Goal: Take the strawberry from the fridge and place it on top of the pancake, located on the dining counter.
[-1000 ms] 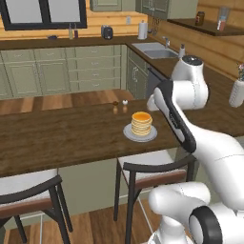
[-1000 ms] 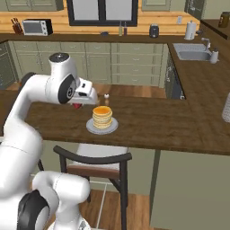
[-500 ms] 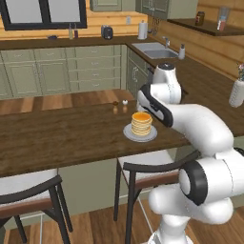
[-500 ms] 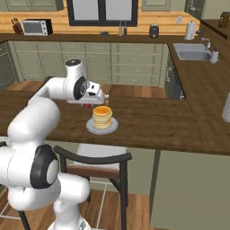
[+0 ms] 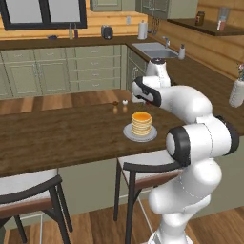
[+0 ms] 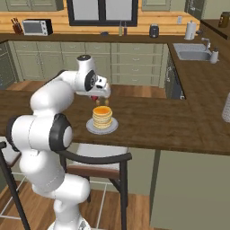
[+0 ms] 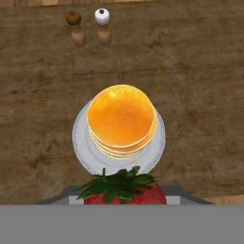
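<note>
Hand view looks down on the pancake (image 7: 122, 119) stack on its plate (image 7: 81, 147) on the wooden tabletop (image 7: 200, 81). The end effector (image 7: 125, 196) pinches the strawberry (image 7: 125, 194), apparently just short of centre; released here, it could land on the rim and roll off.

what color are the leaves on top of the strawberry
Dark green, above the red strawberry; clearest in the hand view.
</note>
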Available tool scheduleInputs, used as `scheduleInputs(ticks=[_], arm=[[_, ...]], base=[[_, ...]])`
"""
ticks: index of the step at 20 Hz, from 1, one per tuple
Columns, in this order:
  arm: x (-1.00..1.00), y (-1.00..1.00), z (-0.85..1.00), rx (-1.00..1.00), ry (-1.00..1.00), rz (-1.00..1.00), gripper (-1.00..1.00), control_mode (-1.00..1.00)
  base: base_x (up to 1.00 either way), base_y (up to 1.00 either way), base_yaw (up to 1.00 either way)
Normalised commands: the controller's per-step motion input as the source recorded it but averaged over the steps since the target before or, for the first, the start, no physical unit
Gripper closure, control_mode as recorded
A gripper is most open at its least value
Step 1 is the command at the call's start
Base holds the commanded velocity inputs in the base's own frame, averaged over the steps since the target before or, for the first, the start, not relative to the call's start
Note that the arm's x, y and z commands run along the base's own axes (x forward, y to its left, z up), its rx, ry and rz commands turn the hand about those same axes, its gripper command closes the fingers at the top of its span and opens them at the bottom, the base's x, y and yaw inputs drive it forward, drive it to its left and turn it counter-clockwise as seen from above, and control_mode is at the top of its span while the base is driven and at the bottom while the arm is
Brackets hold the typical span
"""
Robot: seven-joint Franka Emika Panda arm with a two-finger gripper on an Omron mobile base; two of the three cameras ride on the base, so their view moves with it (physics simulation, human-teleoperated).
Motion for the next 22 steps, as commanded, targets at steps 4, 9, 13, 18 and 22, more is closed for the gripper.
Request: scheduleInputs(ticks=[4, 9, 13, 18, 22], arm=[[0.9, -0.25, -0.17, 0.03, -0.04, -0.01, 1.0, -1.0], [0.12, -0.04, -0.34, 0.0, 0.0, 0.0, 1.0, -1.0], [-0.13, 0.04, -0.31, 0.0, 0.0, 0.0, 1.0, -1.0], [0.08, 0.1, -0.44, -0.01, 0.0, 0.0, 1.0, -1.0], [0.2, 0.12, -0.5, -0.06, -0.01, 0.0, 1.0, -1.0]], base=[[0.0, 0.0, 0.0], [0.0, 0.0, 0.0], [0.0, 0.0, 0.0], [0.0, 0.0, 0.0], [0.0, 0.0, 0.0]])
